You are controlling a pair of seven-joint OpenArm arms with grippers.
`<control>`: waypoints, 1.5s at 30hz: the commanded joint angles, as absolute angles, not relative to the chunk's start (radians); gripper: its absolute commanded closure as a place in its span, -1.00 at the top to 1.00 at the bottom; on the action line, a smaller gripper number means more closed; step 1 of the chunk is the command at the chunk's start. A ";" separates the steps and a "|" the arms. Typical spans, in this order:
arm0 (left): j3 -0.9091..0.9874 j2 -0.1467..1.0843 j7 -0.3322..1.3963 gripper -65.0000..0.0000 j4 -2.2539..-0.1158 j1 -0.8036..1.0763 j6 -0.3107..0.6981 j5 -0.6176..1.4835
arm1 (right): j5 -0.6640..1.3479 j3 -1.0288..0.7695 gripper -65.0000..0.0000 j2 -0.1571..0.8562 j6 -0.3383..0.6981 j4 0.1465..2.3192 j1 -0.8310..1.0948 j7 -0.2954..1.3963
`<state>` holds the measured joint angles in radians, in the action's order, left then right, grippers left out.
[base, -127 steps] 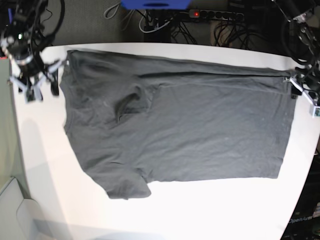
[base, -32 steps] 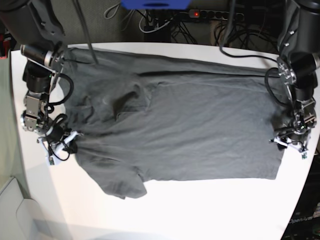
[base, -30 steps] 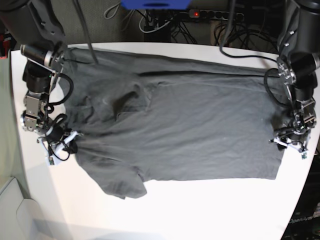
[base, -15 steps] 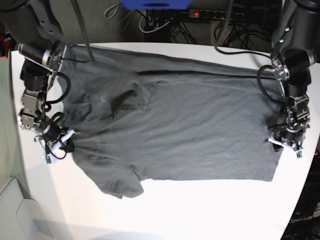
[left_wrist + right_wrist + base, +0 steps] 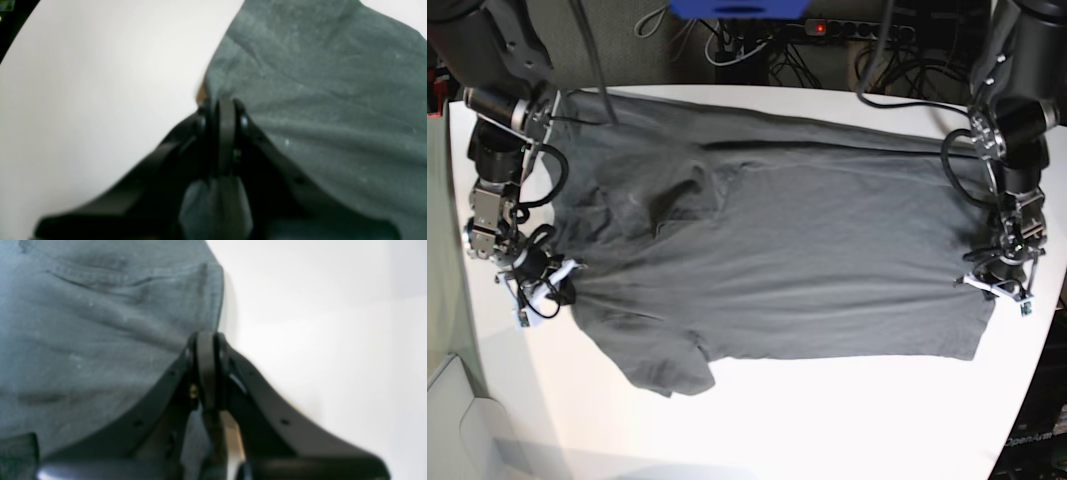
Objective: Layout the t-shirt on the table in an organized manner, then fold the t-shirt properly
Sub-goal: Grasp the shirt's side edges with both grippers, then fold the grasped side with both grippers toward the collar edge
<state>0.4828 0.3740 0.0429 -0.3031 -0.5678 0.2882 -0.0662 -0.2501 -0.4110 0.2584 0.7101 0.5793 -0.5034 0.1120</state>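
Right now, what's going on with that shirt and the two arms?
A two-armed robot is laying out the t-shirt on the table. The left hand is shut on the hem edge, and the right hand is shut on the opposite edge, near the lower sleeve. The shirt lies mostly spread but wrinkled, not yet folded.

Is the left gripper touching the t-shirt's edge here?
Touching. The left wrist view shows the left gripper shut on the t-shirt at its edge beside the table.
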 commanded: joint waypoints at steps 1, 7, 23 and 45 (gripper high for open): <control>0.483 0.374 0.114 -1.00 -0.303 -0.568 0.297 -0.081 | -0.280 -0.412 -1.00 0.265 0.698 0.582 -0.510 0.171; 0.489 0.369 0.120 -0.99 -0.378 -0.567 0.297 -0.077 | -0.211 -0.410 -1.00 0.260 0.698 0.584 -0.515 0.171; 0.489 0.335 0.341 -0.99 -0.820 -0.392 0.298 0.151 | -0.166 -0.407 -1.00 0.162 0.698 1.198 -0.367 0.470; 0.490 0.344 0.403 -0.99 -1.096 -0.222 0.297 0.348 | -0.165 -0.406 -1.00 0.114 0.698 1.704 -0.082 0.611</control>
